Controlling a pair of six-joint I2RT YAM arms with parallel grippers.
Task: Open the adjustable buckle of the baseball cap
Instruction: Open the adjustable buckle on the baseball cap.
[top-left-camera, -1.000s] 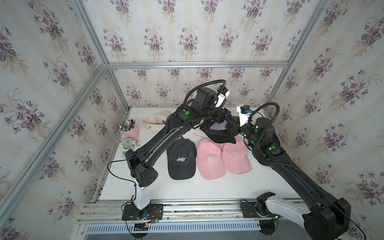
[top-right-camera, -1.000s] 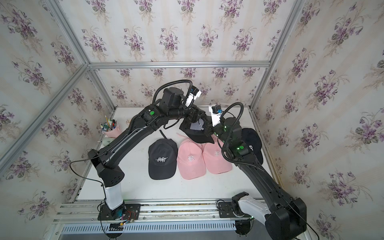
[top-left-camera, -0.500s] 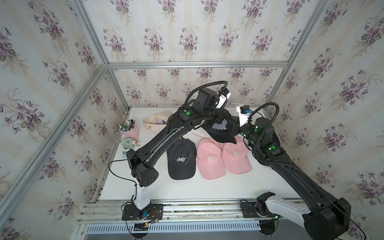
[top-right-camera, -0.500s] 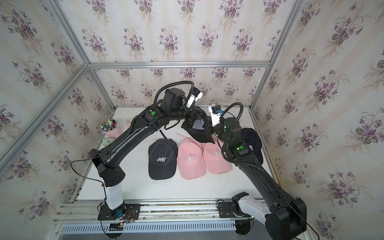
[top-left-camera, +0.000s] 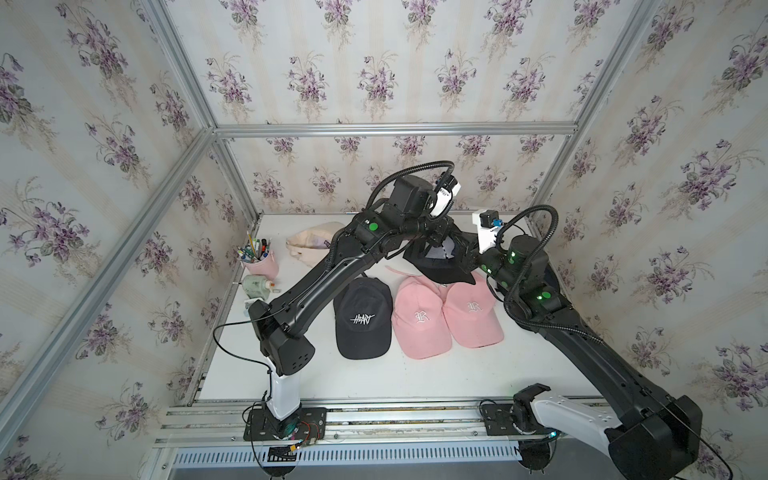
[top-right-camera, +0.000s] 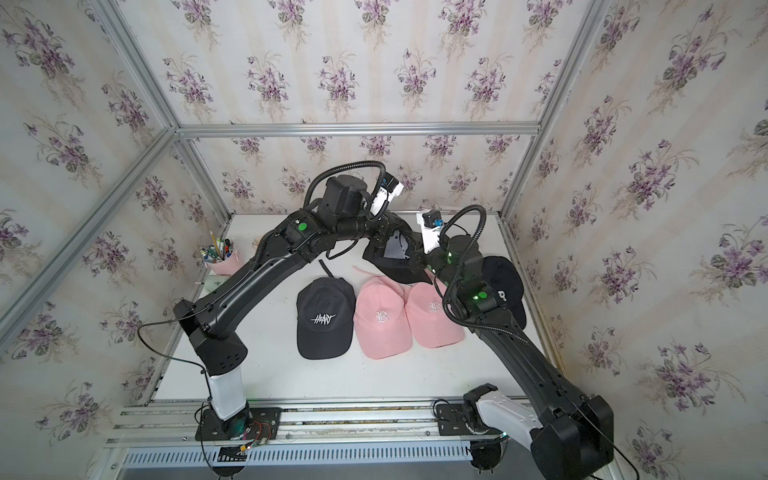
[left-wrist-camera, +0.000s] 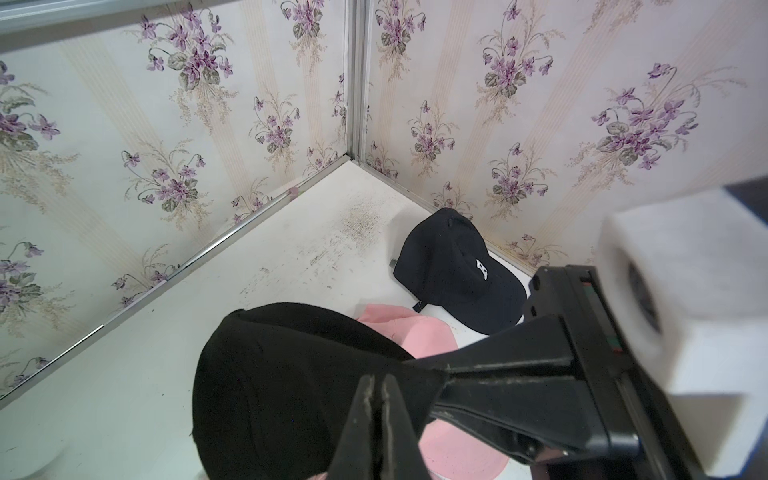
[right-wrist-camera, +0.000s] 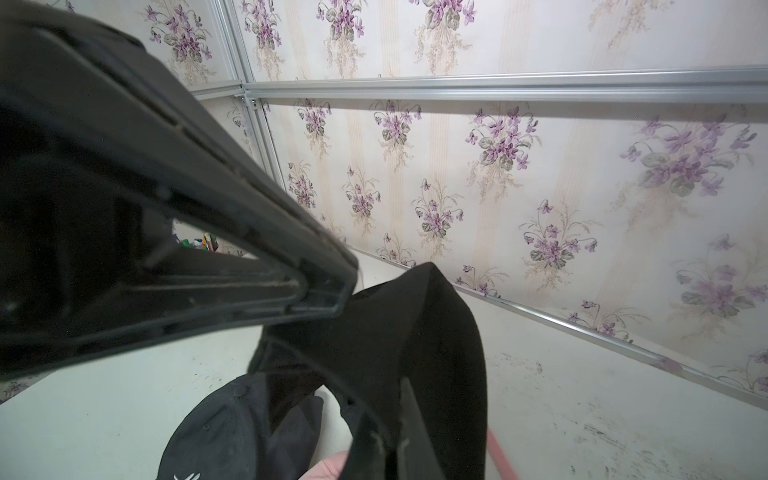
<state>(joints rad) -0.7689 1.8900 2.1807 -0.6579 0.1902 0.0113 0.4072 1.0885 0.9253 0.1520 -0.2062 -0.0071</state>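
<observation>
I had the black baseball cap (top-left-camera: 440, 266) up in the air, not lying down, over the far half of the tabletop (top-left-camera: 374, 382) and just behind the two pink caps (top-left-camera: 419, 324) that lay in the middle. Both arms met at it. The right gripper (left-wrist-camera: 415, 365) was closed on the cap's cloth and seemed to carry it. The left gripper (left-wrist-camera: 378, 380) had its two jaws pressed tight together at the cap's edge, and I think it was pinching a thin bit of the cap there. I could not see the buckle or the strap in any view, so I could not tell if that thin bit was the strap. To me this was the step of getting hold of the strap end, with the buckle not yet open. The next move would need the right side to hold the cap steady while the left side pulled the strap slowly out through the buckle, in line with the strap, not sideways. A wrong pull would only tug the soft cloth or slip off. The black HEART cap (top-left-camera: 362, 320) lay beside the pink ones, and a dark blue cap (left-wrist-camera: 457, 270) lay by the right edge, both well out of my way.
</observation>
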